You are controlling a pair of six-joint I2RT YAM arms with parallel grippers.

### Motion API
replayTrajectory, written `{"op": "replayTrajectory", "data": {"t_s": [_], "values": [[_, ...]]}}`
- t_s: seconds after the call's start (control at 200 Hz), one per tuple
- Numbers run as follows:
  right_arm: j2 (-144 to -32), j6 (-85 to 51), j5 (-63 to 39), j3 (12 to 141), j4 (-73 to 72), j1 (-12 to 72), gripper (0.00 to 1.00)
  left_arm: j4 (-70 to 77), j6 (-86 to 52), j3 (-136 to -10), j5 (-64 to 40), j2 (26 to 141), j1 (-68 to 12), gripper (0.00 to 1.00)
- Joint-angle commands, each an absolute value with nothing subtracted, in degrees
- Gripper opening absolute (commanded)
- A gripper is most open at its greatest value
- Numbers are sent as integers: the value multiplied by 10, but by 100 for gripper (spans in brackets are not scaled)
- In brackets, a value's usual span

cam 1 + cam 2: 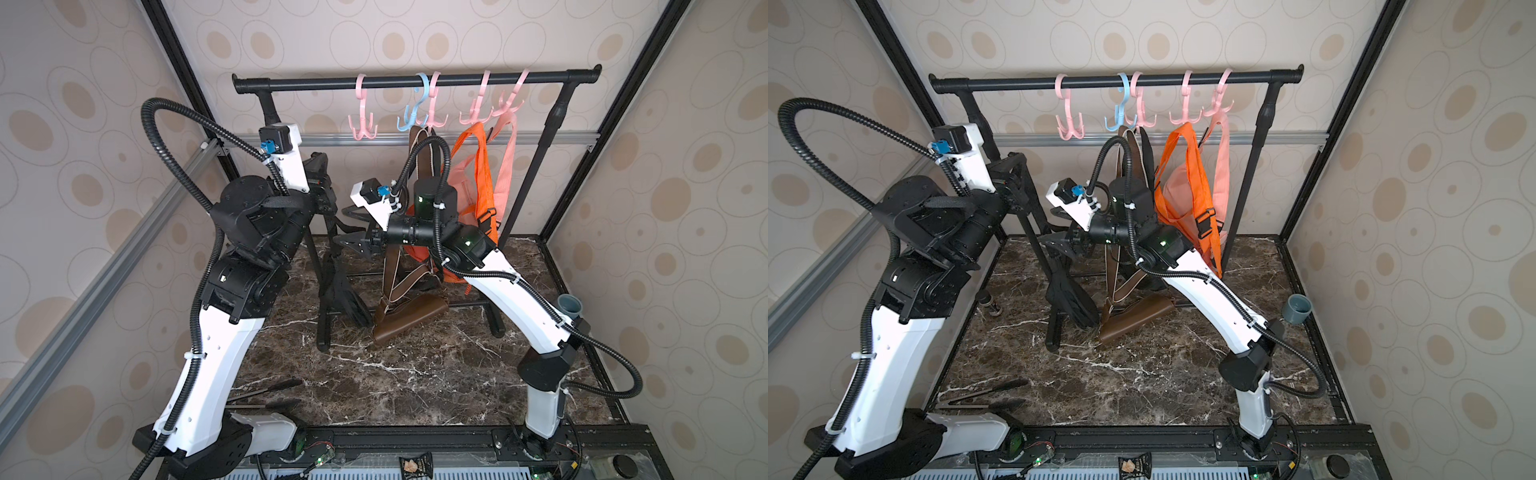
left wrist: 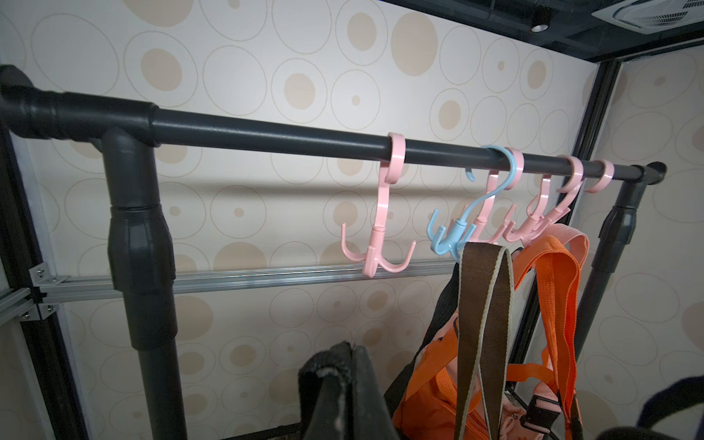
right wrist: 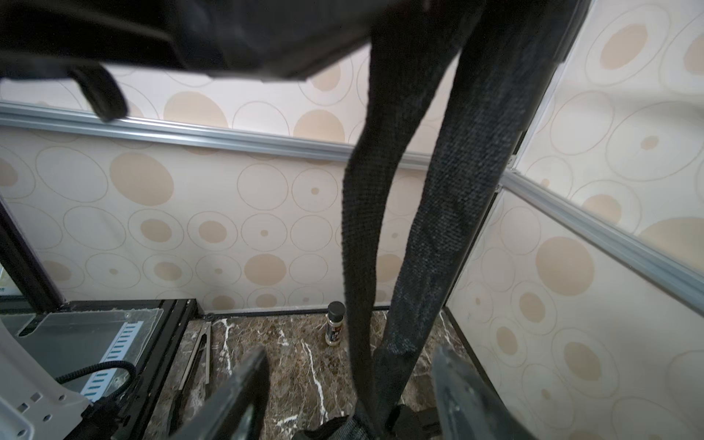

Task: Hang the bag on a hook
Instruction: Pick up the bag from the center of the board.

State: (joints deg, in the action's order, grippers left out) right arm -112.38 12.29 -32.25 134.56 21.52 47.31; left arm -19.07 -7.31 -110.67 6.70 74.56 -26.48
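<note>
Black bag (image 1: 1068,296), coarse woven straps (image 3: 438,228)

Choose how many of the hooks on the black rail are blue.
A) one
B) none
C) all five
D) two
A: a single blue hook hangs on the black rail, and the other four are pink hooks.

No text is legible; the small bottle's (image 3: 335,324) label is too blurred.
</note>
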Motion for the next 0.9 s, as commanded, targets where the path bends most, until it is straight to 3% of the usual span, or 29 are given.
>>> {"op": "replayTrajectory", "data": {"t_s": [0.0,0.26,0.38,0.475,0.81,0.895], "values": [[-1141,136,-345,1391,254,477,55,-186,-69,-1124,64,740,-266,0],[-1092,148,-320,1349,240,477,0,-181,-53,-1117,85,738,-267,0],[-1030,163,-295,1271,194,476,0,-175,-32,-1109,118,734,-267,0],[-1013,168,-274,1281,197,474,0,-181,-21,-1126,131,745,-266,0],[-1162,14,-302,1626,241,383,0,-193,26,-1221,195,821,-266,0],[-1161,-13,-316,1622,206,375,0,-198,35,-1258,204,849,-266,0]]}}
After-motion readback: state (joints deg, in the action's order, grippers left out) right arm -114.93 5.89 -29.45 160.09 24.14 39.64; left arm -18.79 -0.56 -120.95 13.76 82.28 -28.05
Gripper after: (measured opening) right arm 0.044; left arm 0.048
